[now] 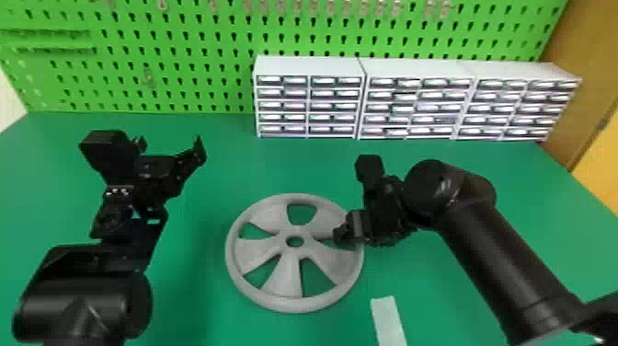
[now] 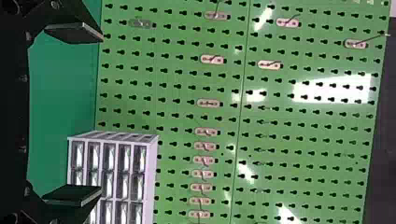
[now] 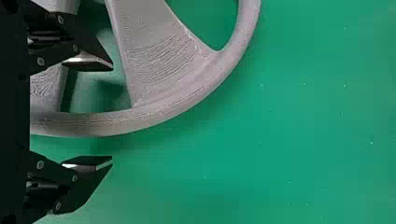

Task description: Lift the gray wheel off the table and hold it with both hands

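The gray wheel [image 1: 294, 301] lies flat on the green table, between the two arms. My left gripper [image 1: 172, 147] is above the table to the left of the wheel, open and with nothing between its fingers; in its wrist view the left gripper [image 2: 88, 114] faces the pegboard. At the wheel's right side is my right gripper [image 1: 342, 232], over the rim. Seen from the right wrist, the open fingers of the right gripper [image 3: 100, 114] stand on either side of the rim of the wheel [image 3: 154, 109], with a gap on both sides.
White drawer cabinets [image 1: 308, 66] line the back right of the table [image 1: 207, 294], before a green pegboard [image 1: 184, 60]. A pale flat strip [image 1: 388, 320] lies near the front edge, right of the wheel.
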Action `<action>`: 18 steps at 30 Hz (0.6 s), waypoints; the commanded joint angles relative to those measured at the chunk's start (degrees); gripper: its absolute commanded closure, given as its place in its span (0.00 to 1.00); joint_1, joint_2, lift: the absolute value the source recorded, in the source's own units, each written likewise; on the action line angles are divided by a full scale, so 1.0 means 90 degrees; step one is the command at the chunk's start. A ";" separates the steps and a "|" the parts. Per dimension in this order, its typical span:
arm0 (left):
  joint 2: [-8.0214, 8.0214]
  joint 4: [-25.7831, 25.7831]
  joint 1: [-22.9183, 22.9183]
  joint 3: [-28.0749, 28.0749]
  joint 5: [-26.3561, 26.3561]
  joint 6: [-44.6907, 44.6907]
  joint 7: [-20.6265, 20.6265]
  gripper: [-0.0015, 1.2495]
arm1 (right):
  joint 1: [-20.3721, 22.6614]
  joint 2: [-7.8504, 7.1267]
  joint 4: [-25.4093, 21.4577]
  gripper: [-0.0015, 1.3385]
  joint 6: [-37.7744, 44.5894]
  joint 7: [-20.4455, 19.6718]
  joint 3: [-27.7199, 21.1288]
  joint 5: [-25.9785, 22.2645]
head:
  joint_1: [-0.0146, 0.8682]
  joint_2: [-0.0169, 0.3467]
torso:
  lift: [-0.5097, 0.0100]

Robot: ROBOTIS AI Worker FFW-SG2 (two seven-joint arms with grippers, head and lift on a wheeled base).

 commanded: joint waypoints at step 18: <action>0.0000 -0.0011 0.0024 0.0011 -0.0007 0.0000 0.0000 0.11 | -0.0018 0.0056 -0.0062 0.78 0.0198 -0.0009 -0.0033 0.0250 | 0.82 0.09 | 0.79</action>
